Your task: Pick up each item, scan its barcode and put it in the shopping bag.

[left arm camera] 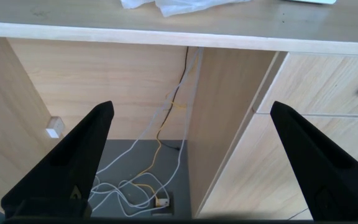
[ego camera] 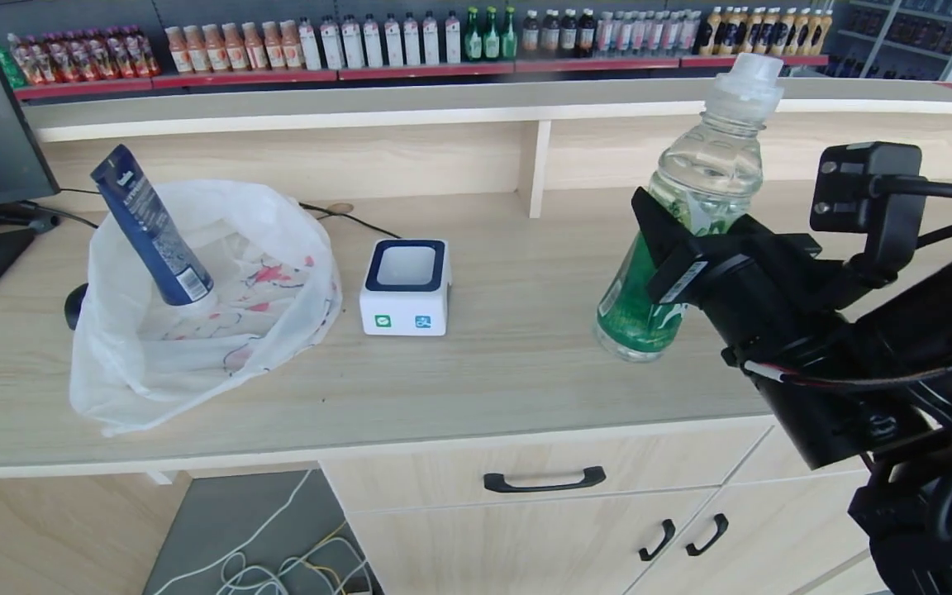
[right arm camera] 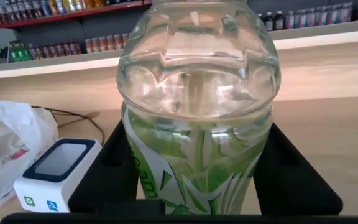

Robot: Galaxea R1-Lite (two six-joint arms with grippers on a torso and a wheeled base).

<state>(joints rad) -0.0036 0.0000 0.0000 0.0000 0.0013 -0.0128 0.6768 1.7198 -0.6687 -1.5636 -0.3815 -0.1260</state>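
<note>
Bag (ego camera: 195,364) at left on the surface (ego camera: 509,372), mouth open. Tube (ego camera: 152,227) stands leaning in it, so one item looks done. Scanner (ego camera: 406,287) just beside bag, centre. Bottle (ego camera: 691,207) well right of scanner, tilted, pinched by right end effector (ego camera: 678,248); its scan and bagging not yet done. Left wrist view adds left end effector (left arm camera: 188,165), spread and empty, below the surface edge, cables (left arm camera: 148,180) on floor. Right wrist view adds fingers (right arm camera: 104,174) on both sides of bottle, scanner near.
</note>
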